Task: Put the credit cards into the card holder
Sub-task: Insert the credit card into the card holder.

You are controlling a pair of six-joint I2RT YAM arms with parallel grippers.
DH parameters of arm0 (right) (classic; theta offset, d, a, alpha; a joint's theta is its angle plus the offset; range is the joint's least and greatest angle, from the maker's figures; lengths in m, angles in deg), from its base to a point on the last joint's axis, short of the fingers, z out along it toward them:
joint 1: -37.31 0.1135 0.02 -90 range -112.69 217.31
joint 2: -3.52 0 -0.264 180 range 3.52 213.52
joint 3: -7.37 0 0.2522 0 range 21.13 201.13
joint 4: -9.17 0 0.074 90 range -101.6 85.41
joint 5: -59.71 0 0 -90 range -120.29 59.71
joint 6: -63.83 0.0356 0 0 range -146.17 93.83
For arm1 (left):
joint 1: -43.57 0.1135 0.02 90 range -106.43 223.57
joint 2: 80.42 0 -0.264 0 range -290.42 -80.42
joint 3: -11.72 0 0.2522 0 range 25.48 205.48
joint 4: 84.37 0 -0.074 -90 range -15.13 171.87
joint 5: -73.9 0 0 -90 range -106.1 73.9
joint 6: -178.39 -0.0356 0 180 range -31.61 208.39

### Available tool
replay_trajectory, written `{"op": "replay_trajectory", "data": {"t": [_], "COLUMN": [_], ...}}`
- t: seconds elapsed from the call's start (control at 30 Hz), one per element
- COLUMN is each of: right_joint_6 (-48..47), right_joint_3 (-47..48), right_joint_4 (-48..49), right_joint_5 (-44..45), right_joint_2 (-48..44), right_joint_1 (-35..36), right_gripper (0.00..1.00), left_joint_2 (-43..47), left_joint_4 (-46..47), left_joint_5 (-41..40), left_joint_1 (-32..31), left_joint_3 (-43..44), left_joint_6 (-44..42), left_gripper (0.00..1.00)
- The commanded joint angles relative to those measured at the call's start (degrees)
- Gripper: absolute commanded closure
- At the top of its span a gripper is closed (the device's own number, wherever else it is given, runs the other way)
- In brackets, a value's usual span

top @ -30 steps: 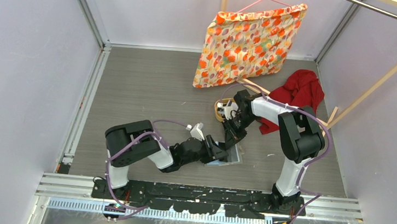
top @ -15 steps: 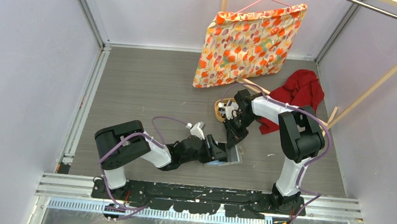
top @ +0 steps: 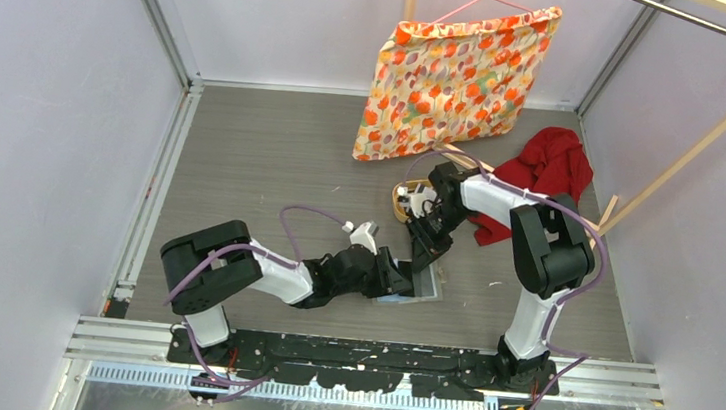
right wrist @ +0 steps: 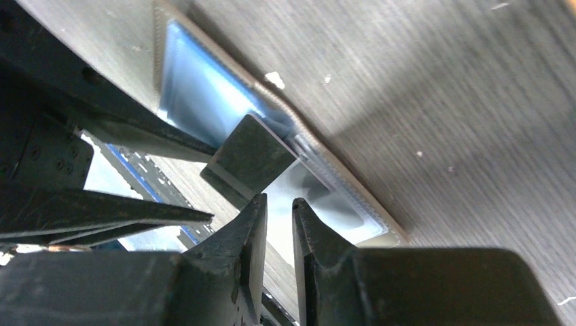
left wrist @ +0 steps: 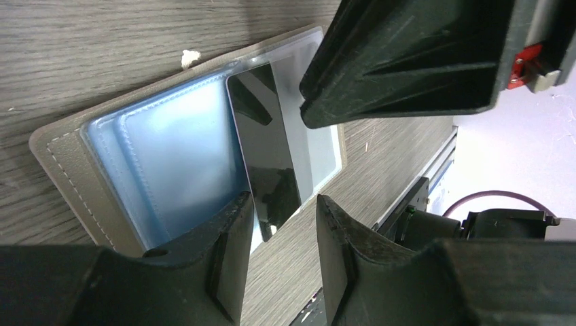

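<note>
Left wrist: black card in holder, hidden overhead.

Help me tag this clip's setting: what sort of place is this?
Likely a robot lab test cell: plain walls enclose the table, two arms bolted to a rail, floral cloth hung as prop.

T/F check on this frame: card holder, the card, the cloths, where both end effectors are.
1. The card holder lies open on the table. True.
2. The card in it is white. False: it is a black card, with one end sticking out past the holder's edge.
3. Both arms work at the holder. True: the left end effector and the right end effector are both right at it.
4. The red cloth hangs at the back. False: it lies on the table; the floral fabric hangs there.
</note>
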Motion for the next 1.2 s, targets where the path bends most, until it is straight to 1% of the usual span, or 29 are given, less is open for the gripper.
{"op": "replay_trajectory", "data": {"t": [0.0, 0.1, 0.27, 0.37, 0.5, 0.6, 0.97, 1.17], "right_joint_6": [-4.14, -6.6, -8.8, -9.13, -9.43, -9.51, -11.04, -9.5], "right_joint_3": [2.16, 2.05, 0.73, 0.37, 1.01, 1.07, 1.07, 0.59], "right_joint_4": [-2.98, -4.02, -3.42, -3.54, -4.91, -5.35, -6.28, -4.35], "right_joint_5": [-4.35, -2.36, 7.01, 10.62, 11.17, 11.26, 13.17, 15.06], "right_joint_2": [-5.34, -7.42, -9.57, -8.82, -6.35, -4.81, -1.3, -0.32], "right_joint_1": [-0.5, -0.9, -1.04, -1.02, -1.02, -0.89, 2.53, 3.39], "right_gripper": [0.74, 0.74, 0.75, 0.79, 0.84, 0.86, 0.87, 0.87], "left_joint_2": [0.77, 1.48, 3.52, 4.71, 5.45, 5.84, 8.01, 9.67], "left_joint_4": [-7.06, -8.07, -11.4, -13.44, -14.85, -15.57, -15.44, -14.99], "left_joint_5": [-2.06, -2.54, -3.57, -3.92, -3.84, -3.75, -2.29, -1.34], "left_joint_1": [0.43, 0.43, 0.56, 0.77, 1.07, 1.3, 2.28, 2.58], "left_joint_3": [0.43, 0.61, 1.09, 1.4, 1.62, 1.74, 1.71, 1.66], "left_joint_6": [-3.36, -3.9, -5.58, -6.41, -7.12, -7.61, -8.92, -10.64], "left_gripper": [0.59, 0.6, 0.61, 0.62, 0.63, 0.63, 0.65, 0.65]}}
